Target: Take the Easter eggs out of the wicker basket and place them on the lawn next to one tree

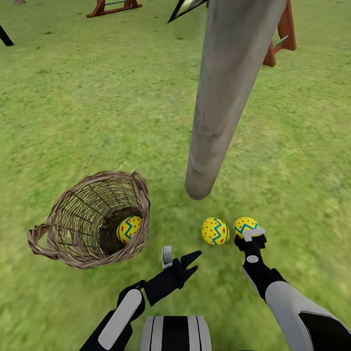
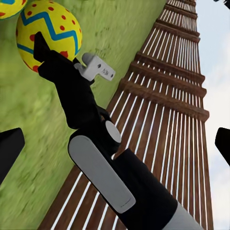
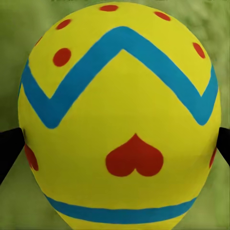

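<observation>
The wicker basket (image 1: 87, 229) stands on the lawn (image 1: 97, 107) at the left, with one Easter egg (image 1: 129, 229) lying inside. Two more eggs rest on the grass at the foot of the tree trunk (image 1: 214, 122): one (image 1: 215, 231) in the middle, one (image 1: 246, 225) to its right. My right gripper (image 1: 251, 236) is open, and its fingertips (image 3: 9, 148) flank that right-hand egg (image 3: 120, 115) (image 2: 48, 33) at full spread. My left gripper (image 1: 181, 259) hangs open and empty between the basket and the eggs; its fingertips (image 2: 10, 148) show dark.
Wooden playset legs (image 1: 285, 34) stand behind the trunk, and another wooden frame (image 1: 112, 7) is at the far back left. A brown slatted fence (image 2: 167, 120) borders the grass. Open lawn stretches all around the basket and tree.
</observation>
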You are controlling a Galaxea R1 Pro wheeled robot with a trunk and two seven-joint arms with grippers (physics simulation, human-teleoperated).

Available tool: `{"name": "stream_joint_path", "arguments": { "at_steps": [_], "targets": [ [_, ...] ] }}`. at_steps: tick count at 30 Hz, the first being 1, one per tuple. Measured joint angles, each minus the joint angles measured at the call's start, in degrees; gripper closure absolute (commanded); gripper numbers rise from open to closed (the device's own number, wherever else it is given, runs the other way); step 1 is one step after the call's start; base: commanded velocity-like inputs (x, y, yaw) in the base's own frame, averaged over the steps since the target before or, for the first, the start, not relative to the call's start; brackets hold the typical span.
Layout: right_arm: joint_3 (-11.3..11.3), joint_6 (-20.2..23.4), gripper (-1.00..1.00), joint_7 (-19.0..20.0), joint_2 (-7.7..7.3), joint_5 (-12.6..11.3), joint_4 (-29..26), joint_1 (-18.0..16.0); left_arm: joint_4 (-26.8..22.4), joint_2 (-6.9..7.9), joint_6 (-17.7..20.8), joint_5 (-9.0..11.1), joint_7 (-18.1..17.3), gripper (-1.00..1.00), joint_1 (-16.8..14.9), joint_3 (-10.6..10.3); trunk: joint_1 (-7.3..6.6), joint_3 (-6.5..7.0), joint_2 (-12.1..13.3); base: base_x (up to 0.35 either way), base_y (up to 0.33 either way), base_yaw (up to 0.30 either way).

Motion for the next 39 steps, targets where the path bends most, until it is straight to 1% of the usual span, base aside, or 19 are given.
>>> {"name": "stream_joint_path", "arguments": {
  "at_steps": [3, 10, 15, 16, 19, 21, 22, 23, 24, 25, 26, 28, 32, 39],
  "targets": [
    [0.0, 0.0, 1.0, 0.0, 0.0, -0.1, -0.1, 0.0, 0.1, -0.06, 0.1, 0.1, 0.0, -1.0, 0.0, 0.0, 0.02, 0.0, 0.0, -0.16, 0.0, 0.0],
    [0.0, 0.1, 1.0, -0.1, 0.0, -0.3, -0.1, 0.0, 0.1, -0.03, 0.0, 0.1, 0.0, -1.0, 0.0, 0.0, 0.0, 0.0, 0.0, -0.005, 0.0, 0.0],
    [-0.1, 0.1, 1.0, -0.1, 0.0, -0.3, -0.2, -0.1, 0.1, -0.08, 0.1, 0.0, 0.1, -1.0, 0.0, 0.0, 0.13, -1.1, -0.1, 0.0, 0.0, 0.0],
    [-0.1, 0.1, 1.0, -0.1, 0.0, -0.5, -0.2, -0.7, 0.1, -0.08, 0.0, 0.0, 0.1, -1.0, 0.0, 0.0, 0.16, -1.32, -0.1, 0.0, 0.0, 0.0],
    [-0.1, 0.2, 1.0, -0.2, 0.12, -2.3, 0.1, -1.3, 0.2, -0.08, 0.1, 0.0, 0.1, -1.0, 0.0, 0.0, 0.24, -1.99, -0.1, 0.0, 0.0, 0.0],
    [-0.1, 0.2, 1.0, -0.5, 0.24, -2.5, 0.3, -1.3, 0.2, -0.08, 0.1, 0.0, 0.1, -1.0, 0.0, 0.1, 0.29, -2.43, -0.1, 0.0, 0.0, 0.0],
    [-0.1, 0.7, 1.0, -0.5, 0.21, -2.5, 0.4, -1.5, 0.2, -0.08, 0.1, 0.0, 0.1, -1.0, 0.0, 0.0, 0.31, -2.65, -0.2, 0.0, 0.0, 0.0],
    [-0.1, 2.4, 1.0, -0.5, 0.17, -2.5, 0.5, -2.0, 0.3, -0.08, 0.1, 0.0, 0.1, -1.0, 0.0, 0.0, 0.34, -2.87, -0.2, 0.0, 0.0, 0.0],
    [0.3, 4.6, 1.0, -0.5, 0.15, -1.9, 0.1, -2.6, 0.3, -0.08, 0.1, 0.0, 0.1, -1.0, 0.0, 0.0, 0.35, -3.09, -0.2, 0.0, 0.0, 0.0],
    [0.4, 6.4, 1.0, -0.5, 0.17, -1.8, -0.3, -2.9, 0.3, -0.08, 0.1, 0.0, 0.1, -1.0, 0.0, 0.1, 0.35, -3.1, -0.2, 0.0, 0.0, 0.0],
    [0.3, 7.2, 1.0, -0.5, 0.18, -1.8, -0.5, -3.1, 0.3, -0.08, 0.1, 0.0, 0.1, -1.0, 0.0, 0.1, 0.35, -3.1, -0.2, 0.0, 0.0, 0.0],
    [0.2, 7.8, 1.0, -0.5, 0.19, -1.9, -0.3, -3.4, 0.4, -0.08, 0.1, 0.0, 0.1, -1.0, 0.0, 0.1, 0.35, -3.1, -0.2, 0.0, 0.0, 0.0],
    [-0.2, 8.2, 1.0, -0.6, 0.17, -2.0, -1.7, -4.1, 0.6, -0.16, 0.0, 0.0, 0.2, -1.0, 0.0, 0.0, 0.45, -3.98, -0.2, 0.0, 0.0, 0.0],
    [-0.3, 9.3, 1.0, -0.9, 0.32, -2.1, -5.0, -4.7, 0.6, -0.25, 0.0, 0.0, 0.2, -1.0, 0.0, 0.0, 0.63, -5.53, -0.3, 0.0, 0.0, 0.0]
  ]
}}
